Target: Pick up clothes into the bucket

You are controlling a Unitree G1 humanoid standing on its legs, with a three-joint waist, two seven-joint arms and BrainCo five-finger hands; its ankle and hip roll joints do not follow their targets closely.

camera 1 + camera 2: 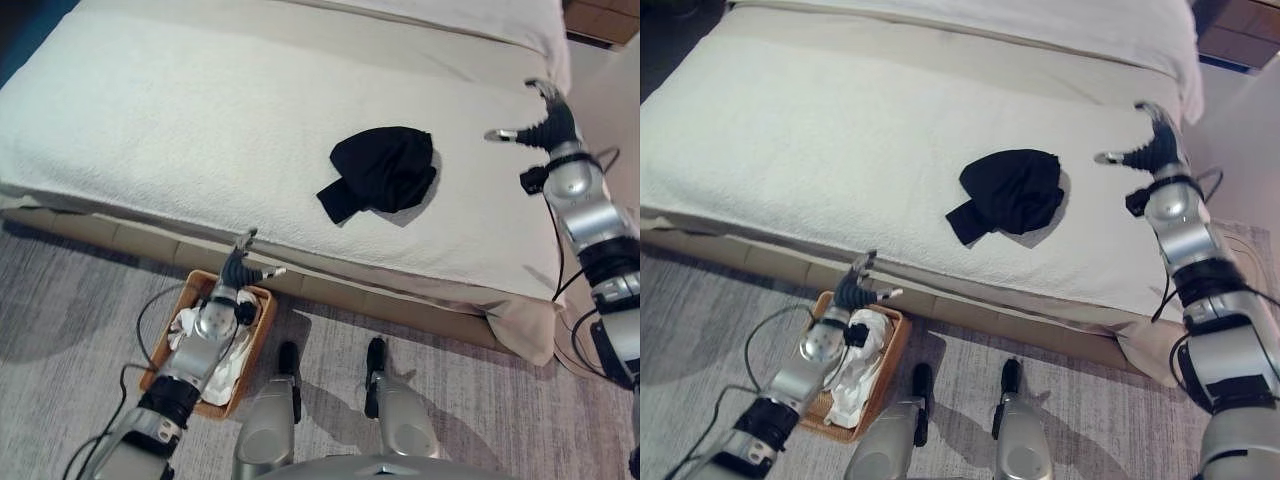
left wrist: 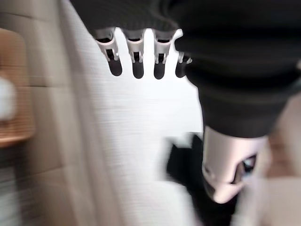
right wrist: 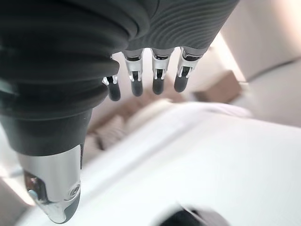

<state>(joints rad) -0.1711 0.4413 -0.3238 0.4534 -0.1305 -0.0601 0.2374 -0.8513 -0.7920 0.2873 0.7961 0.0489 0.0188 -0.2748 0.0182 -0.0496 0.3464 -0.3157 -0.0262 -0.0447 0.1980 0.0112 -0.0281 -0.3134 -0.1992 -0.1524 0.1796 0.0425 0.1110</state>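
Garment [image 1: 383,172] on bed [image 1: 180,120] right of centre; basket [image 1: 259,330] w/ prob. cloths [image 1: 856,372] on floor before bed, left.

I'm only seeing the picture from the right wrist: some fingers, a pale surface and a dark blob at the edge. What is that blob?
Observer: A black garment bunched up on the bed, with the right hand above the bed beside it, fingers open, not touching it.
Operator: Where is it supposed to go?
Observer: A wicker basket stands on the floor against the bed's near side.
Operator: Is anything in it already?
Observer: Yes, white cloth lies inside.
Operator: And the other hand?
Observer: The left hand is open above the basket, holding nothing.
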